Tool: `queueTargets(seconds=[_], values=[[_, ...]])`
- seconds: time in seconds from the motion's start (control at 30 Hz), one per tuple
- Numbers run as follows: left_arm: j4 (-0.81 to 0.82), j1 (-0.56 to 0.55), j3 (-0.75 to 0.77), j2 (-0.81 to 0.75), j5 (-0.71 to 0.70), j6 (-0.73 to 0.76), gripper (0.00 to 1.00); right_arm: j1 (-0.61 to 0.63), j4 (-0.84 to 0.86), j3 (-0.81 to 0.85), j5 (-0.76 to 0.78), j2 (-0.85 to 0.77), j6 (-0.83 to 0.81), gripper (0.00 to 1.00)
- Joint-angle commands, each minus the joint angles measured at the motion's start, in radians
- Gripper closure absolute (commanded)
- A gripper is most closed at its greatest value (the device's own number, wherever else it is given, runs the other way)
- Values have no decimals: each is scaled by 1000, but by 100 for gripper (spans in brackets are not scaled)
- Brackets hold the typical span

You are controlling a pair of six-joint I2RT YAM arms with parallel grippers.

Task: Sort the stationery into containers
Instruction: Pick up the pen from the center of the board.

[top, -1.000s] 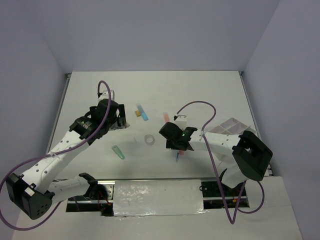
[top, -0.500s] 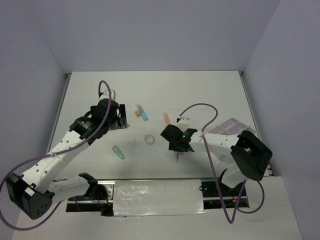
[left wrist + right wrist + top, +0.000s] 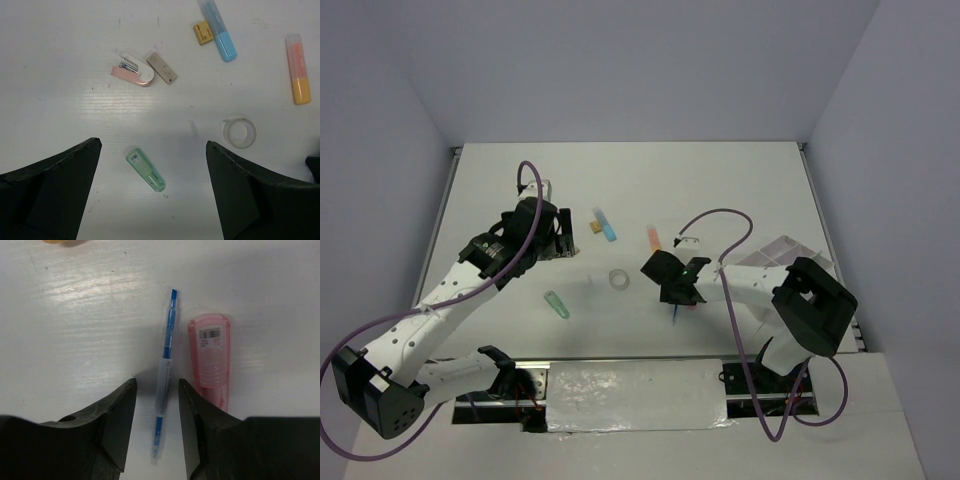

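Because the thin blue pen (image 3: 167, 347) lies flat just beside the pink marker (image 3: 210, 355), left of the tray (image 3: 782, 250), we keep the right gripper (image 3: 156, 390) fingers apart astride it, seemingly to pinch it alone, while the left gripper (image 3: 152, 145) hangs wide open above the green marker (image 3: 145, 170).

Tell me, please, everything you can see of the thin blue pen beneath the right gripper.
The blue pen is thin, with a clear, plastic-looking middle and blue ends, one chisel-shaped. It lies flat on the white table, beside the pink marker but apart from it. The right gripper straddles it, jaws clear of it on both sides.
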Motion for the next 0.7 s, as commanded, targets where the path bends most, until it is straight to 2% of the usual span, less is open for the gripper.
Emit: queueTargets(seconds=[0.0,0.3,0.4,0.47,0.5,0.67], values=[[26,5,13,-15,4,21,1,-5,5,37,16,41,5,55],[23,3,16,-19,2,20,1,7,91,9,-80,59,-48,70],[21,3,13,-33,-13,15,1,41,178,33,-131,73,-137,81],[21,3,12,-44,-27,10,1,67,169,69,-126,111,-176,88],[21,2,10,-47,-29,9,1,73,159,104,-123,122,-186,97],[15,2,10,-52,-44,1,1,90,171,153,-126,116,-220,100]])
